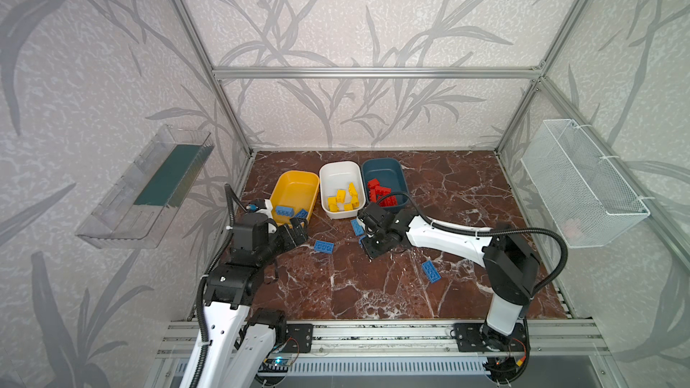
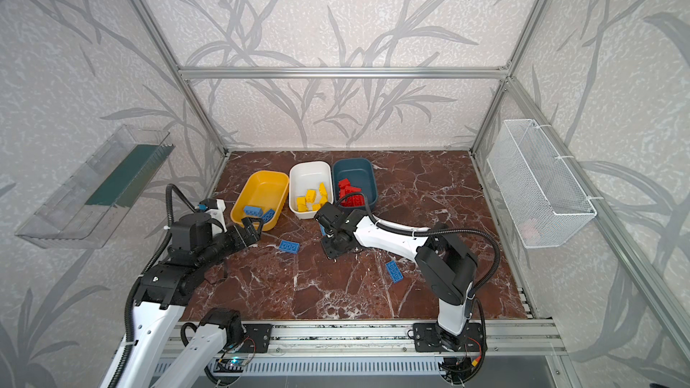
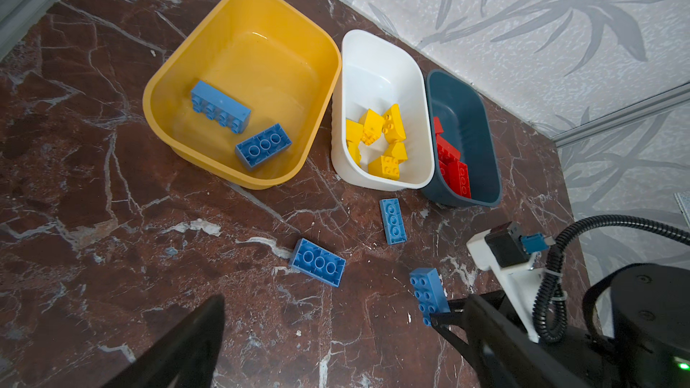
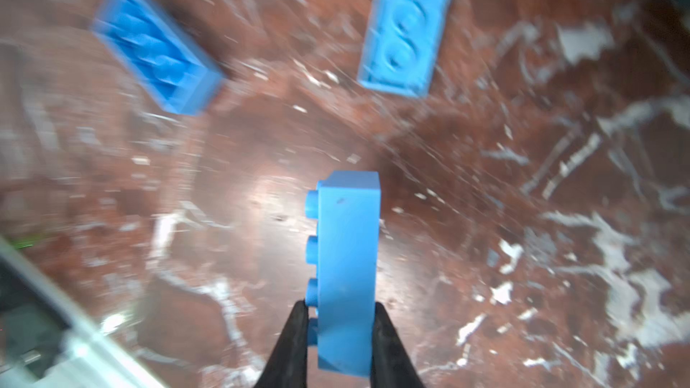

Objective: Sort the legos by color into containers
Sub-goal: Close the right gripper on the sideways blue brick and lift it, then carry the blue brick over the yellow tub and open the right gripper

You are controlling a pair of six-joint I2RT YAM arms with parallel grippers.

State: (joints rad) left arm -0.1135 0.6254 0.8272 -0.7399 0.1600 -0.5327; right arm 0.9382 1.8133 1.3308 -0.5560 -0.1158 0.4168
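My right gripper (image 4: 339,306) is shut on a blue lego (image 4: 347,274), held on edge just above the table; in a top view this gripper (image 1: 365,241) sits in front of the white container (image 1: 338,177). That container holds several yellow legos (image 1: 345,199). Red legos (image 1: 379,192) lie in the teal container (image 1: 384,171). Two blue legos (image 3: 242,125) lie in the yellow container (image 1: 295,188). Three blue legos lie loose on the table (image 1: 323,246) (image 1: 357,227) (image 1: 431,271). My left gripper (image 1: 298,227) stands open and empty at the yellow container's near corner.
A clear plastic tray (image 1: 145,188) hangs on the left wall and a white wire basket (image 1: 582,188) on the right wall. An aluminium rail (image 1: 373,334) runs along the front edge of the brown marble table (image 1: 373,293).
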